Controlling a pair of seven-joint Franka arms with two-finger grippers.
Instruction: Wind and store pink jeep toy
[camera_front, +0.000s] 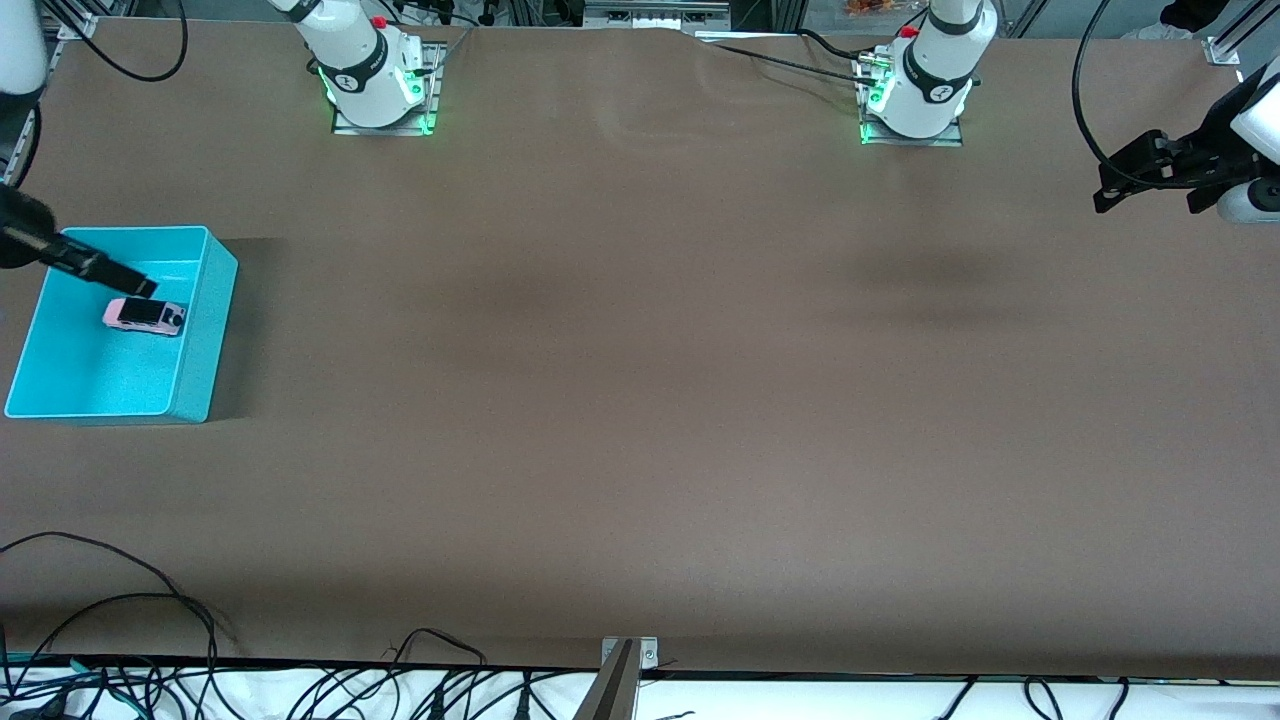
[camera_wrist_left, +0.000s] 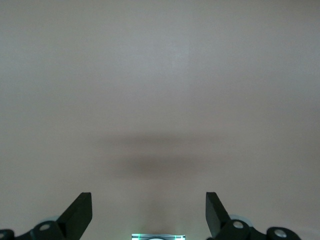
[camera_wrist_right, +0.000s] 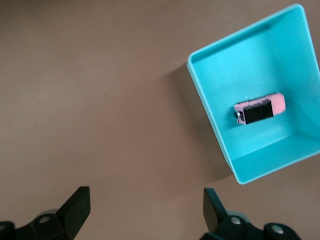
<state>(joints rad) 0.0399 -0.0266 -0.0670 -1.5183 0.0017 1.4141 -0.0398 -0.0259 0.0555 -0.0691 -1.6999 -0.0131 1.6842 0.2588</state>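
A wide brown surface (camera_front: 640, 400) spans the frame, the two white Franka arm bases (camera_front: 372, 70) standing along its upper edge, each lit green at the foot. At the right arm's end of the surface sits a turquoise bin (camera_front: 205, 330), an open rectangular tub with upright walls. Inside it, resting on the bin's floor, lies the pink jeep toy (camera_front: 145, 316), a tiny pink car with a black roof, on its wheels, clear of the walls and in the half of the bin farther from the front camera.

The right pincer (camera_front: 140, 284) reaches in from the edge of the front view and hangs over the bin, its dark fingertips high above the toy and apart from it. In the right wrist view the two black fingers (camera_wrist_right: 75, 207) stand wide apart with nothing between them, released, while the bin (camera_wrist_right: 210, 100) and the toy (camera_wrist_right: 260, 109) show farther off over bare brown surface.

The left pincer (camera_front: 1110, 190) waits in the air at the left arm's end of the surface, holding nothing. Its own wrist view shows both fingers (camera_wrist_left: 80, 212) spread wide, released, over plain surface (camera_wrist_left: 160, 90) marked only by a faint shadow.

Black cables (camera_front: 150, 620) trail along the edge of the surface nearest the front camera.
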